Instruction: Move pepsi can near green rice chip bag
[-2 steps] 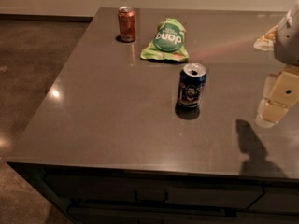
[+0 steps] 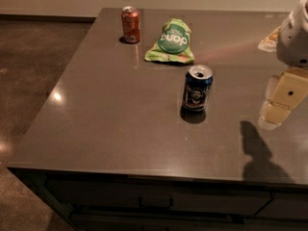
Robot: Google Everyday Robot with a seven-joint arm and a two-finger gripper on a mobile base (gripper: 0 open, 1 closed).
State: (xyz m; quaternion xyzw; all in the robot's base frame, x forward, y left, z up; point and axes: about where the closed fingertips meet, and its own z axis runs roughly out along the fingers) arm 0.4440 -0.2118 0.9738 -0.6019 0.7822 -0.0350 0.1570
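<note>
On the dark grey countertop (image 2: 110,129), the small dark blue pepsi can (image 2: 197,88) is standing upright, apart from the light green rice chip bag (image 2: 171,42) behind it; at the right edge the cream gripper (image 2: 281,102) is hovering, partly cut off, fully open

High oblique view over counter (image 2: 120,129), hand (image 2: 282,102) at right

Two cans (image 2: 197,88) (image 2: 131,24), one bag (image 2: 171,41), one tool (image 2: 281,102) at right
</note>
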